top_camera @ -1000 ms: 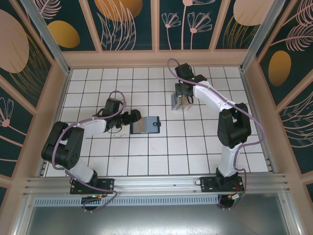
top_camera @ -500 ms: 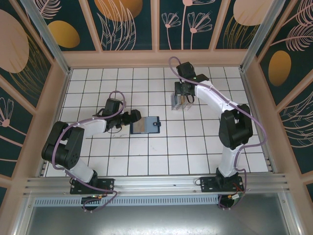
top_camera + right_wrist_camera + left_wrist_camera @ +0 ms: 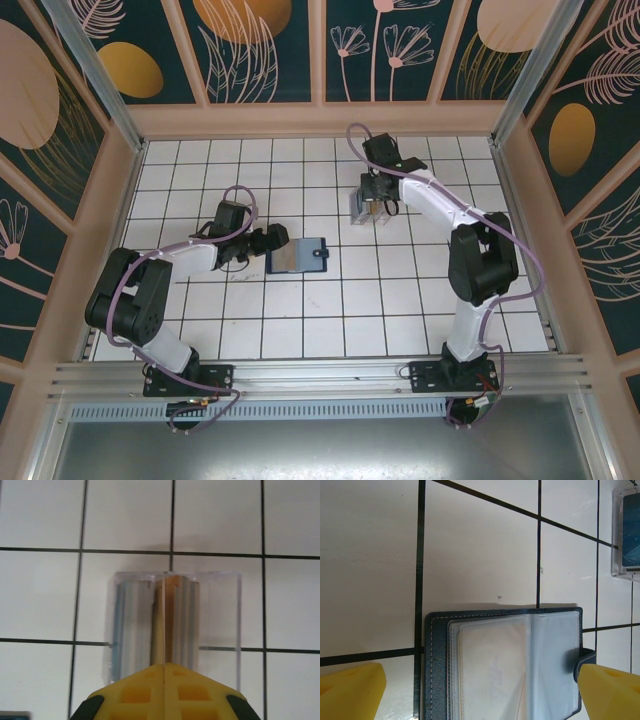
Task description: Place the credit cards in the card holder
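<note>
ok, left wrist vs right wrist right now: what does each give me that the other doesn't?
Left wrist: the card holder lying open, clear sleeves up, with the left fingers spread wide to either side of it.
Right wrist: the slots of the clear tray seen from above, an orange credit card standing on edge in the middle, and the right fingers closed together over it. Whether they pinch a card I can't tell.
Both: the white tiled table and the tray, though the left wrist catches just its corner.
</note>
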